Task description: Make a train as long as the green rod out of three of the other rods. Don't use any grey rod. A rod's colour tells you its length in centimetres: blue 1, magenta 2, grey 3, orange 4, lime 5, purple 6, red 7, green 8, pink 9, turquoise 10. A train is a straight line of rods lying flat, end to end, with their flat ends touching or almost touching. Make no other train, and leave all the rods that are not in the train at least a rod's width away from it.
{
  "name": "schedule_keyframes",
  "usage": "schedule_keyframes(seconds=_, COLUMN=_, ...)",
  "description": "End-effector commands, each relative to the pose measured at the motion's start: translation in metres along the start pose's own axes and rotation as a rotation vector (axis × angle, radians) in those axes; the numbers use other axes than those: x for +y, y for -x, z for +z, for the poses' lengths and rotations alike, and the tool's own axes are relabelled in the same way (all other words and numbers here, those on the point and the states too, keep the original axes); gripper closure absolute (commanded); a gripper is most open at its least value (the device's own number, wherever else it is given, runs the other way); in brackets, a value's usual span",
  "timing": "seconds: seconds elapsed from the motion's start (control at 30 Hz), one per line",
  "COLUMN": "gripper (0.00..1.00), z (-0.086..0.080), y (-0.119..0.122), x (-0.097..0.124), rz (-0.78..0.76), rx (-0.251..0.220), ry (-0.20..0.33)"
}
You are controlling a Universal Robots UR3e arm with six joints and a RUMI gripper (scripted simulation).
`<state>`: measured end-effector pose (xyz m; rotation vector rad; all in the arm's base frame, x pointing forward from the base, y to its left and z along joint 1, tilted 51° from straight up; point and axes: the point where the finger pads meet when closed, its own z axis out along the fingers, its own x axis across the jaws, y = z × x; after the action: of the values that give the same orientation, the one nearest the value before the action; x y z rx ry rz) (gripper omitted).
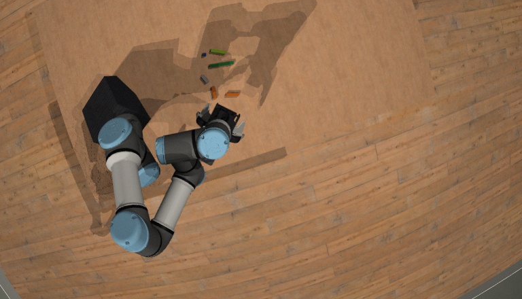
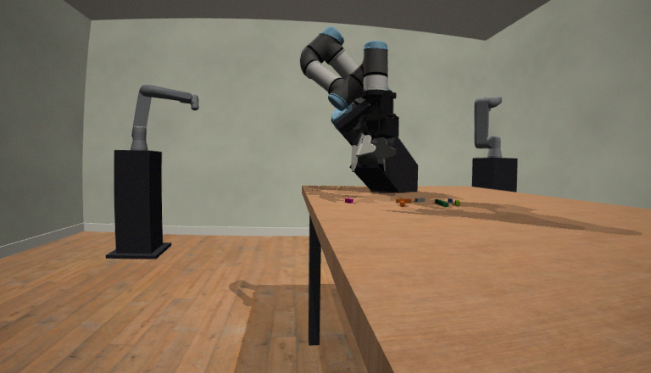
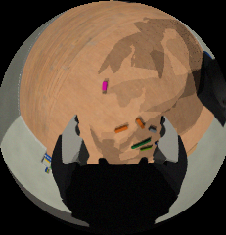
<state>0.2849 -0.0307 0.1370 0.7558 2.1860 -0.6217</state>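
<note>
The grey six-joint arm with pale blue joint caps (image 1: 126, 172) holds its black two-jaw gripper (image 1: 219, 123) high above the wooden bench (image 1: 346, 49), the jaws spread wide and released, with nothing between them. The small rods lie flat on the bench beyond the gripper, all apart from one another. The long dark green rod (image 1: 221, 64) lies nearly level in the top view, with the shorter lime rod (image 1: 217, 51) just beyond it and roughly parallel. A tiny blue rod (image 1: 203, 54) sits just beside the lime rod's end. A short grey rod (image 1: 204, 79) lies askew nearer the arm. Closest to the gripper are two orange rods: one (image 1: 213, 92) stands nearly at right angles to the other (image 1: 232, 94), near it but not touching. In the wrist view a short magenta rod (image 3: 105, 86) lies well apart from the cluster, alone on a lighter stretch of the bench.
</note>
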Motion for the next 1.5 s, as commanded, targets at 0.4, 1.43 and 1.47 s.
schedule_keyframes(seconds=0.4, gripper=0.00, z=0.000, y=0.000, x=0.000, rz=0.001, rx=0.001, ry=0.000)
schedule_keyframes(seconds=1.43, gripper=0.00, z=0.000, y=-0.005, x=0.015, rz=-0.176, rx=0.013, ry=0.006)
schedule_keyframes(seconds=1.47, gripper=0.00, z=0.000, y=-0.006, x=0.018, rz=-0.213, rx=0.015, ry=0.007)
